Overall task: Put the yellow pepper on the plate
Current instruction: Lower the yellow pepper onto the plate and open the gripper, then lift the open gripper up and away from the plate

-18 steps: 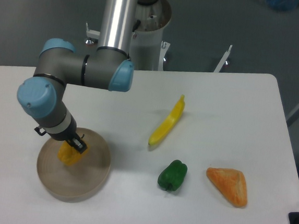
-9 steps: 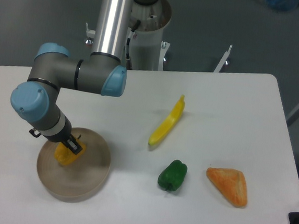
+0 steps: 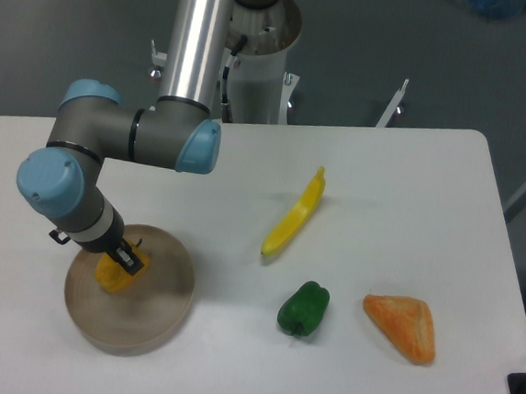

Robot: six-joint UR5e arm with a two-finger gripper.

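One two-finger gripper (image 3: 121, 260) is what you are steering, and you see it closed around the small, lobed yellow-orange pepper (image 3: 112, 272), which sits low over the round, shallow beige-tan plate (image 3: 147, 316). You cannot tell whether the pepper's underside touches the dish. The pepper is near the plate's middle, only slightly to the upper left, with a wide bare stretch of dish in front of it and to its right.

Beyond the plate's right rim you have open white table (image 3: 402, 191) before anything else stands in the way. Well to the gripper's right lies the long slim yellow banana-like item (image 3: 295, 215), angled away toward the table's far edge. Nearer the front edge, also well to the right, sits the chunky green pepper (image 3: 304, 308), and farther right again lies the flat orange triangular wedge (image 3: 403, 326), near the table's right front corner. The plate's own front rim sits near the table's front edge.
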